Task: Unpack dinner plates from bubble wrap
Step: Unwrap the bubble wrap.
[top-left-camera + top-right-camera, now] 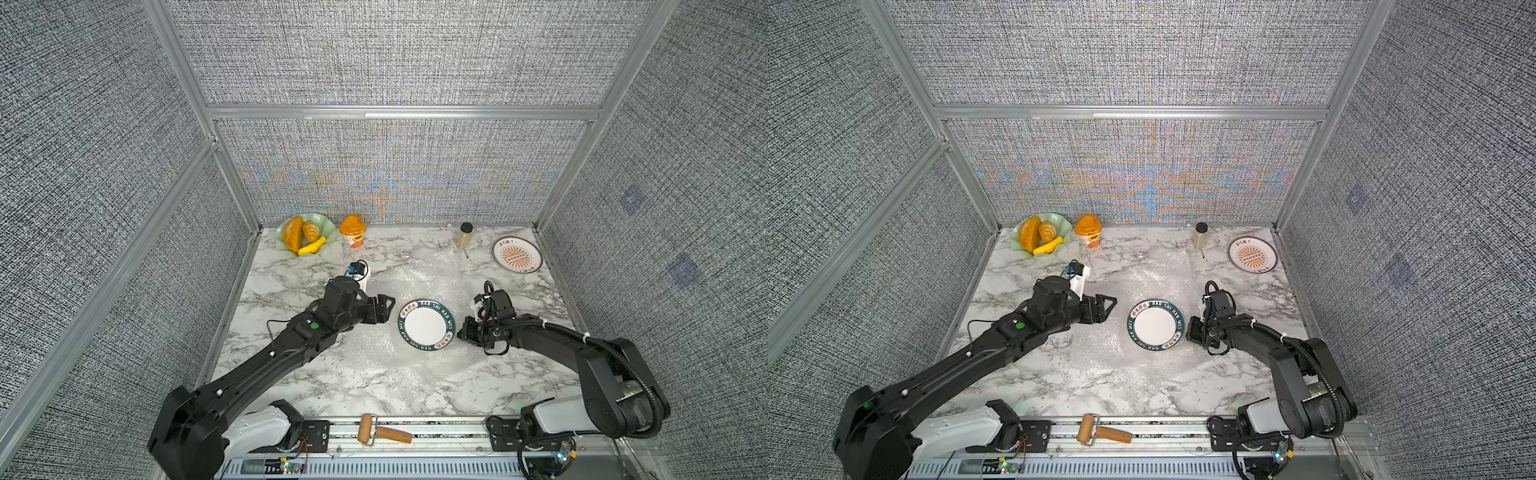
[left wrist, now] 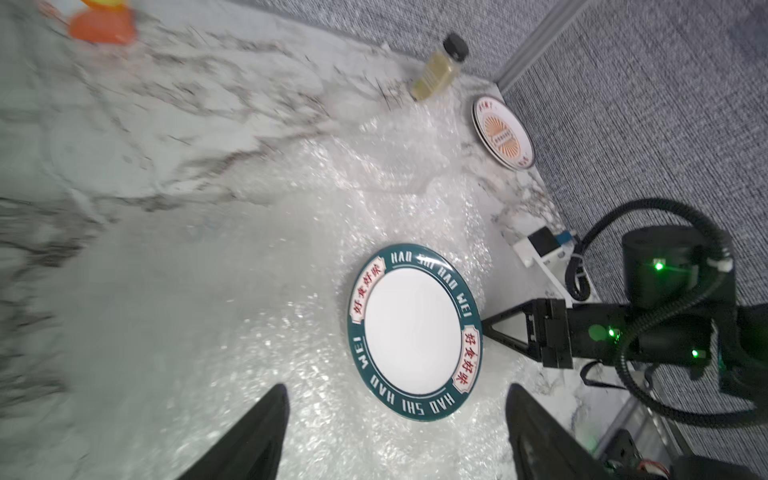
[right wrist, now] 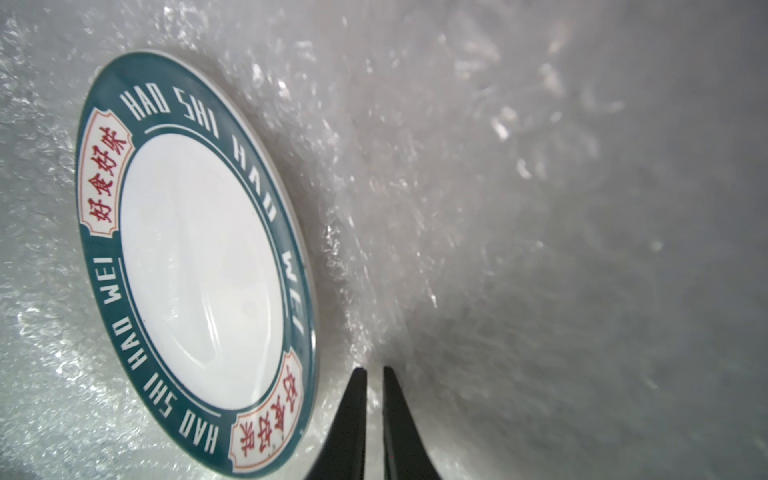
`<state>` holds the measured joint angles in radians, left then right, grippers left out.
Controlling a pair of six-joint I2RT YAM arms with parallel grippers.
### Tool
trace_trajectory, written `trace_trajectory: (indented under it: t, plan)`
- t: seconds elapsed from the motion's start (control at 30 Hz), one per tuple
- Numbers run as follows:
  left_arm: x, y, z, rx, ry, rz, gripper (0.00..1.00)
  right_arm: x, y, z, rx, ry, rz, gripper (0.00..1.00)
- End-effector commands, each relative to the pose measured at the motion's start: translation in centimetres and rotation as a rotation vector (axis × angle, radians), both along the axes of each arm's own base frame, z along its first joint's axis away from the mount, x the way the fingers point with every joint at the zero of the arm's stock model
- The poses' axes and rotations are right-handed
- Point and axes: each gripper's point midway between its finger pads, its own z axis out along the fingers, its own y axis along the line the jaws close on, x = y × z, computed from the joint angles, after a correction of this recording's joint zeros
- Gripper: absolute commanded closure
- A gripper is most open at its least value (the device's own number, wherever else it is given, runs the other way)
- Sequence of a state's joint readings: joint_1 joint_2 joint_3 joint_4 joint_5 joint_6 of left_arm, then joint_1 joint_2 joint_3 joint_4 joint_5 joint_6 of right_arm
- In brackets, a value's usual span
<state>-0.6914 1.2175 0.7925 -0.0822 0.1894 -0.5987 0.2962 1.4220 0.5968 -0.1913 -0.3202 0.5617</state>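
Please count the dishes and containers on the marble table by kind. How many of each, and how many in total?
Dinner plates in view: 2, the teal-rimmed plate and the sunburst plate
Green wavy dish: 1
Cup with orange lid: 1
Bottle with black cap: 1
Total: 5
Whether another plate lies stacked under the sunburst plate cannot be told.

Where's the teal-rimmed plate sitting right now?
In both top views the teal-rimmed plate lies mid-table on the spread bubble wrap, uncovered, between the left gripper and the right gripper.
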Motion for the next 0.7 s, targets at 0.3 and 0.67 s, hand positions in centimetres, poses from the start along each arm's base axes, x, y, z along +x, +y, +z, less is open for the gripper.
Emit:
trace_trajectory:
  t: [0.3,0.67]
  plan:
    - [0.3,-4.4,-9.5,-0.07,0.306,-0.192,0.01,-0.4,-0.4,0.2,-0.015,0.001,-0.011,0.87]
    - [-0.7,-1.1,-13.7,-0.05,0.397,-0.13,0.01,0.3,-0.4,1.1,-0.017,-0.013,-0.009,0.87]
